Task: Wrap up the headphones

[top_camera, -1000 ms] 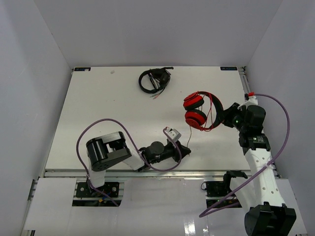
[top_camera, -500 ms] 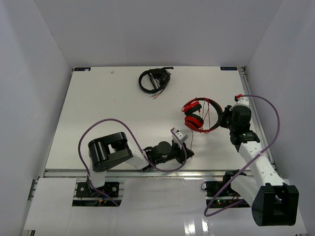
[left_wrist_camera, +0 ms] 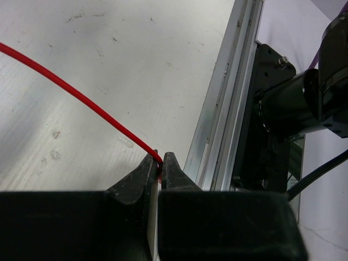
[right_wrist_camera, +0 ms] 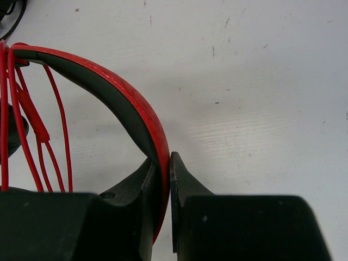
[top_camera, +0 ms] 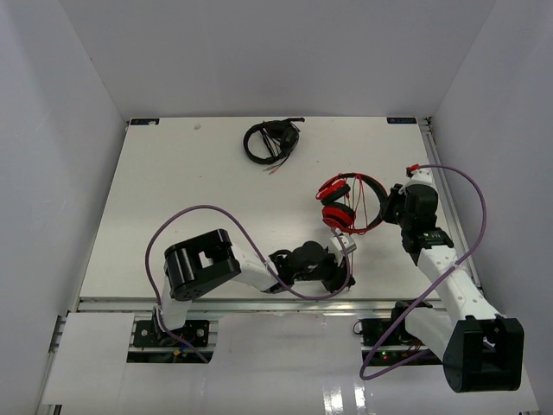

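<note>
I've got the white desk (top_camera: 190, 190) under the top camera. My left arm (top_camera: 242, 268) lies folded low along the near edge, reaching to the right. My right arm (top_camera: 441, 259) stretches up the right side with its wrist turned inward. The red headphones (top_camera: 337, 216) sit at the desk's right-centre, just beside that wrist, and their ear cups are cut off in the right wrist view. A black headset (top_camera: 270, 141) lies well apart at the far edge.

From above, the red cable is too thin to trace and I can't make out its plug. The left wrist camera shows the cable (left_wrist_camera: 81, 101) running across the desk into the left pincer (left_wrist_camera: 160, 163), which is closed nearly tight and pinching it at the tips, near the metal rail (left_wrist_camera: 223, 109). The right pincer (right_wrist_camera: 166, 163) is narrow too, clamped on the red headband (right_wrist_camera: 125, 103), with loops of cable hanging beside it.
</note>
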`<act>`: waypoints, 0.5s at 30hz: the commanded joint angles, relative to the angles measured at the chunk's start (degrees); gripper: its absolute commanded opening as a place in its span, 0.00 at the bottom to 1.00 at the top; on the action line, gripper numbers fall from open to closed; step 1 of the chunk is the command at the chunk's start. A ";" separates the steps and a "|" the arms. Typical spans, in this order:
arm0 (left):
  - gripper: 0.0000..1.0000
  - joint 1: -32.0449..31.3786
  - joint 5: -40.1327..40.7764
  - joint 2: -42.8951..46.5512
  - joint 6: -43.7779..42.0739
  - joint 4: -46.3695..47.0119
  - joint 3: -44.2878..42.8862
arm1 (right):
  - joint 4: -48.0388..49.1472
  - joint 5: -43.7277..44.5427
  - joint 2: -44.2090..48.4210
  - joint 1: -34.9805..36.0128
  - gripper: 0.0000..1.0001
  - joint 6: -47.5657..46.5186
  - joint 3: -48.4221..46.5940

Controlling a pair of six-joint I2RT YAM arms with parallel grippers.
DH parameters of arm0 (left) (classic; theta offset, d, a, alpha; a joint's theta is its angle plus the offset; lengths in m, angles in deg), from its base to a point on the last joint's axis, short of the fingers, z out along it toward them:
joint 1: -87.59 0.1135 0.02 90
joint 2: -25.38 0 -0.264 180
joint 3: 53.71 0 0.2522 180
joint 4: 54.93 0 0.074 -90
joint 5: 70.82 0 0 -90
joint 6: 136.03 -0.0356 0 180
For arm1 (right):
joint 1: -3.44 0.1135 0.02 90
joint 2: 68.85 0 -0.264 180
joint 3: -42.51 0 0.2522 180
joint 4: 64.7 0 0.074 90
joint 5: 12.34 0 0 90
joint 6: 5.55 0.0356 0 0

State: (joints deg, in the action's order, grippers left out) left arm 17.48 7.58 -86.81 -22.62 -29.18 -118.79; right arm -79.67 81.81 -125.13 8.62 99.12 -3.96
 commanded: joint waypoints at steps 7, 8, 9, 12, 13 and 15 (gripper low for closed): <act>0.11 -0.54 2.19 15.39 -8.87 -18.55 -4.46 | 7.79 3.18 -5.78 3.12 0.08 -10.73 -1.23; 0.12 -0.49 2.56 15.87 -9.98 -20.86 -5.42 | 7.87 3.28 -6.06 3.81 0.08 -12.04 -1.15; 0.12 -0.36 3.11 16.10 -11.48 -23.88 -6.94 | 8.00 4.05 -6.28 4.96 0.08 -13.23 -1.02; 0.12 0.34 4.58 15.66 -15.87 -30.97 -10.99 | 8.42 5.45 -6.71 7.68 0.08 -15.19 -0.69; 0.12 0.51 5.34 15.23 -16.83 -33.28 -12.48 | 8.26 5.46 -7.00 7.89 0.08 -15.84 -0.69; 0.12 1.06 7.06 14.04 -19.15 -37.90 -15.89 | 8.15 5.35 -7.57 8.40 0.08 -16.48 -0.53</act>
State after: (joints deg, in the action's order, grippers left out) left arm 17.66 11.23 -73.04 -34.87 -54.09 -129.20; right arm -77.99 86.11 -132.37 15.76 85.52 -3.96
